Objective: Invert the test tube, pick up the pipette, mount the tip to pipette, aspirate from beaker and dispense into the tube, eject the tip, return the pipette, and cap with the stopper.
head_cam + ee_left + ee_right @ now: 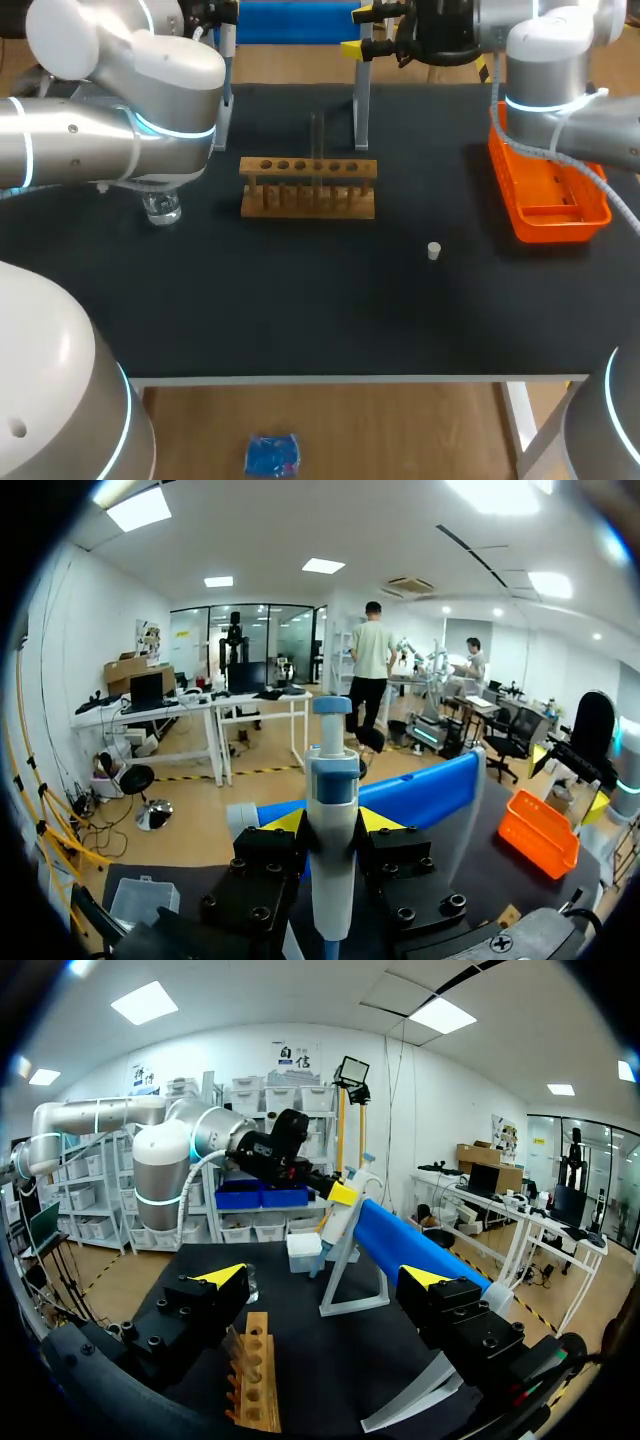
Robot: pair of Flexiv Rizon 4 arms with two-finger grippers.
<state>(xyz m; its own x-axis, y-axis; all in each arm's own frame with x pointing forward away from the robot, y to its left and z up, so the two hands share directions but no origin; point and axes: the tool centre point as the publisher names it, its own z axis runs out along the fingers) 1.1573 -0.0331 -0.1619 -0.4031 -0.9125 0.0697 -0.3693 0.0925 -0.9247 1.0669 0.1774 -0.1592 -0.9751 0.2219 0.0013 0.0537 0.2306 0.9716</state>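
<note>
left tool (331, 821) clamped on white-and-blue plastic pipette (333, 780), behind brown wooden tube rack (308, 186) | right tool (323, 1275) spread, empty | risk: set-down may snag pipette on blue-barred white stand (400, 1245), twisting grip

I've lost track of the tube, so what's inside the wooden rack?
One clear test tube stands in a middle hole of the wooden rack. The other holes look empty. The tube's lower end is hidden inside the rack.
</note>
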